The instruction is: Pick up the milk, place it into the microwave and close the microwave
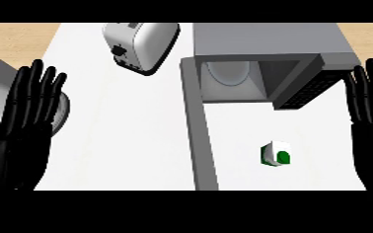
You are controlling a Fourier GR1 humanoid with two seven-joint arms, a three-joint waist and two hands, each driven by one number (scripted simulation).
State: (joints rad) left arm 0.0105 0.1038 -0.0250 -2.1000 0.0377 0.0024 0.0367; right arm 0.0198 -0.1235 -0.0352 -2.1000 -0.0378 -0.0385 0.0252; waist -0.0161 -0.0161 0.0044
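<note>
Your right hand (360, 96) rests open at the right edge, fingers up; your left hand (29, 113) likewise at left. You see the milk (275, 154) upright on the counter (131, 138), near the microwave (270, 54) and beside its open door (198, 128); you look down its long axis.

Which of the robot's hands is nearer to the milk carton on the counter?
The right hand. It rests open at the view's right edge, just right of and above the milk carton. The left hand rests open at the far left edge, beyond the open microwave door.
</note>
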